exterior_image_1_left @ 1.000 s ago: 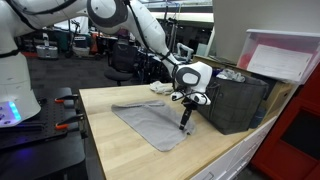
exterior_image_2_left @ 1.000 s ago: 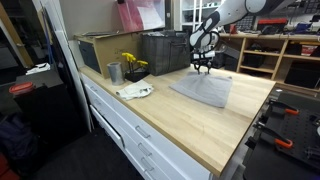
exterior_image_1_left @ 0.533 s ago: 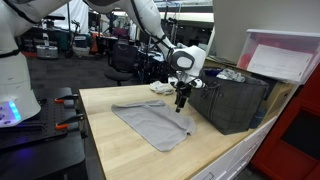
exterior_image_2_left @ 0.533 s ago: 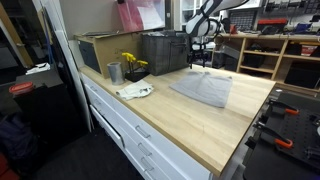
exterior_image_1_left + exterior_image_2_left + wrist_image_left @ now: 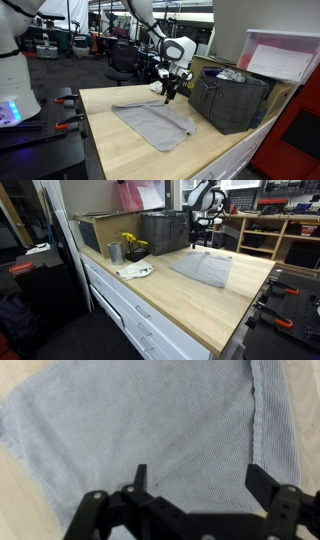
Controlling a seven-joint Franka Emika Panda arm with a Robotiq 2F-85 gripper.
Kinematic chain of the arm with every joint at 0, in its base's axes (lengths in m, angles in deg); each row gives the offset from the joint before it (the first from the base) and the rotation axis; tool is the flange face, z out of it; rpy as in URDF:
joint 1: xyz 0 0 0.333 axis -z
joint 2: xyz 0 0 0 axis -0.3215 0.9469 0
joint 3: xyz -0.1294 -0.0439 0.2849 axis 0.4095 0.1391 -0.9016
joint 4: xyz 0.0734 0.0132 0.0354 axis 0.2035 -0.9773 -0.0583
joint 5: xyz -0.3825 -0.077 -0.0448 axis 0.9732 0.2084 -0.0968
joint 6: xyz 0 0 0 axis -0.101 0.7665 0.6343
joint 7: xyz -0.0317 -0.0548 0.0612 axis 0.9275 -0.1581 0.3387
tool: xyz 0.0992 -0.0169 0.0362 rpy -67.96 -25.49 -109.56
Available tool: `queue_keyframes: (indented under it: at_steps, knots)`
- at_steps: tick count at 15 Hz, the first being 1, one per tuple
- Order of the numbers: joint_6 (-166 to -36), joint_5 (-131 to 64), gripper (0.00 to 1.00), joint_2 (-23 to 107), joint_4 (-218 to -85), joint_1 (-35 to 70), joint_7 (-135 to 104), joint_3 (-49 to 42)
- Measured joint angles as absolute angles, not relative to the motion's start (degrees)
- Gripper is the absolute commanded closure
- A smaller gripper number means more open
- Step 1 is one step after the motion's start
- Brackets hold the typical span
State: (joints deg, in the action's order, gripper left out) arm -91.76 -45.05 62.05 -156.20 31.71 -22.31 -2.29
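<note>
A grey cloth (image 5: pixel 153 122) lies spread flat on the wooden table (image 5: pixel 110 150); it also shows in the other exterior view (image 5: pixel 204 269) and fills the wrist view (image 5: pixel 150 420). My gripper (image 5: pixel 167 95) hangs in the air above the cloth's far side, also seen in an exterior view (image 5: pixel 207 222). In the wrist view its two black fingers (image 5: pixel 197 478) stand wide apart with nothing between them, well above the cloth.
A dark fabric bag (image 5: pixel 232 100) stands at the table's side by the cloth, also in the other exterior view (image 5: pixel 165 230). A metal cup (image 5: pixel 114 252), yellow flowers (image 5: pixel 132 243) and a white rag (image 5: pixel 134 271) sit near the table end. Shelves (image 5: pixel 280 235) stand behind.
The gripper has risen off the cloth's edge and moved back over the cloth's far side. The cloth lies still.
</note>
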Motion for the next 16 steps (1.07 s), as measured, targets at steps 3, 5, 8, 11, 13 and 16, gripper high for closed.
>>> queue_keyframes:
  at_steps: [3, 5, 8, 11, 13, 16]
  knots:
    - [-91.8, -45.0, 0.00, 61.6, -156.9, 31.7, -22.4, -2.3]
    - [-92.0, -45.1, 0.00, 61.7, -156.9, 31.7, -22.4, -2.4]
    - [-92.9, -45.0, 0.00, 62.0, -155.9, 31.1, -22.4, -3.4]
    - [-93.0, -45.4, 0.00, 63.7, -153.4, 30.7, -25.7, -5.5]
    - [-93.0, -46.0, 0.00, 65.5, -151.3, 30.9, -28.9, -7.3]
    - [-93.0, -46.0, 0.00, 68.8, -147.5, 30.9, -33.2, -9.6]
